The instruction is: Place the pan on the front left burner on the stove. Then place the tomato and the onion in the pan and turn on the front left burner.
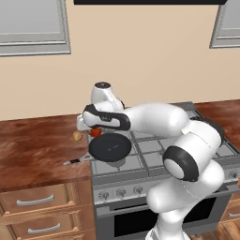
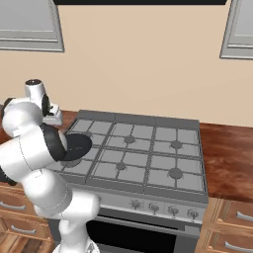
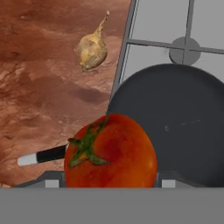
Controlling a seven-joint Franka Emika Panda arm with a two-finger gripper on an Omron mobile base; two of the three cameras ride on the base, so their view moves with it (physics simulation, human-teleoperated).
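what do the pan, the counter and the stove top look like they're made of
Pan: dark, matte, faintly scuffed, probably coated metal; its handle is black with a pale silvery end. Counter: reddish-brown with mottled veining, polished stone or stained wood, hard to tell. Stove top: flat grey panels under grey grid grates, likely steel.

Quick tally: one stove (image 2: 143,148) is seen, and six burners can be counted under its grates. One black pan (image 1: 110,147) is seen on the near left of it, with one thin handle (image 3: 43,155). One tomato (image 3: 111,151) and one onion (image 3: 92,50) are counted. A row of knobs (image 2: 173,210) is seen along the stove front, but an exact number can't be settled. Two drawer fronts (image 1: 35,201) are counted on the left, each with one handle. Two window frames (image 1: 33,26) are seen on the far wall.
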